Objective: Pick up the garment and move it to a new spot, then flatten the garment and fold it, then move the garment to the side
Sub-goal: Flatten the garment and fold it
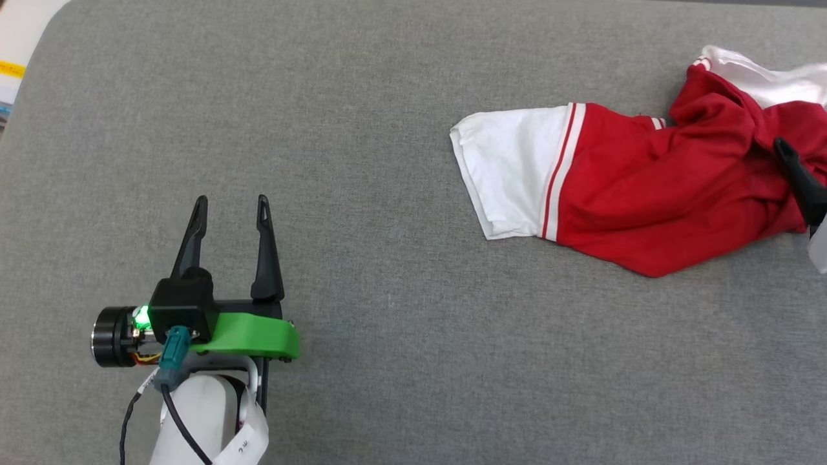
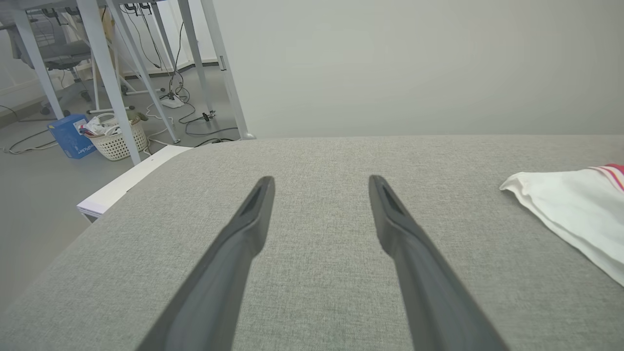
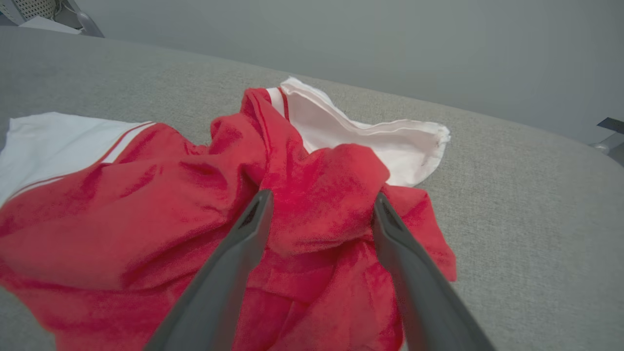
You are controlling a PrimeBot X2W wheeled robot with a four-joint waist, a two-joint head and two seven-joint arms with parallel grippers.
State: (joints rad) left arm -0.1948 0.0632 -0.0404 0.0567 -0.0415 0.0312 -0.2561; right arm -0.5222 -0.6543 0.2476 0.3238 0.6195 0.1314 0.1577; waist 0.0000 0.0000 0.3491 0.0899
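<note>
The garment (image 1: 646, 194) lies crumpled on the grey padded surface (image 1: 387, 336) and is not yet lifted. The task therefore looks to be at its very start. The pick-up is the step in hand, and the move to a new spot, the flattening, the fold and the last shift to the side are all left to do.

The right gripper (image 3: 321, 197) stands over the red body of the shirt with its two fingers spread apart. A raised hump of red cloth shows between the tips, but the fingers are not clamped on it. From this angle it is hard to tell whether the tips touch the fabric or press into it. Beyond the tips one white sleeve (image 3: 370, 131) is bunched up. Off to the left of the fingers the other white sleeve (image 3: 53, 141) lies flatter, its striped trim showing.

The left gripper (image 1: 232, 201) hovers over bare surface, fingers spread and holding nothing, well apart from the shirt. The nearest sleeve edge lies off to the right of its fingers, and only grey cloth lies between its tips.
</note>
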